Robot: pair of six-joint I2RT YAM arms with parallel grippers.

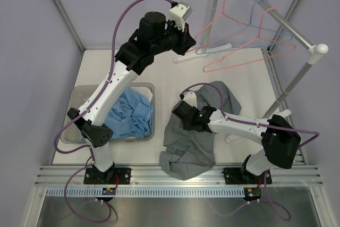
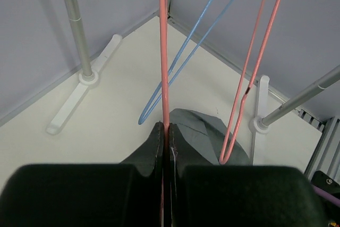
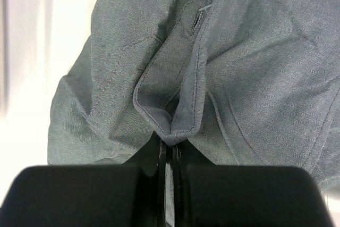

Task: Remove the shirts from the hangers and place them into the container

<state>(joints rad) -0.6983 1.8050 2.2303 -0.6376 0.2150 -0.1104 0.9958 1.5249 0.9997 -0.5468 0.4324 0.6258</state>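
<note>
Right pincer (image 3: 171,143) is pinching a fold of the grey shirt (image 3: 255,67), with the container (image 1: 79,99) sitting off to its left; left pincer (image 2: 166,129) is clamping a pink hanger (image 2: 163,51)

Top cam: high, behind the arms, looking down on the full table (image 1: 170,78), near edge at 6 o'clock, rack (image 1: 297,31) at 2. Left wrist cam: raised, faces toward 2 o'clock, pink hanger (image 2: 163,51) close up. Right wrist cam: right up against the grey shirt (image 3: 239,67). All three views share that shirt.

Container (image 1: 153,111) partly behind left arm (image 1: 113,84)
</note>
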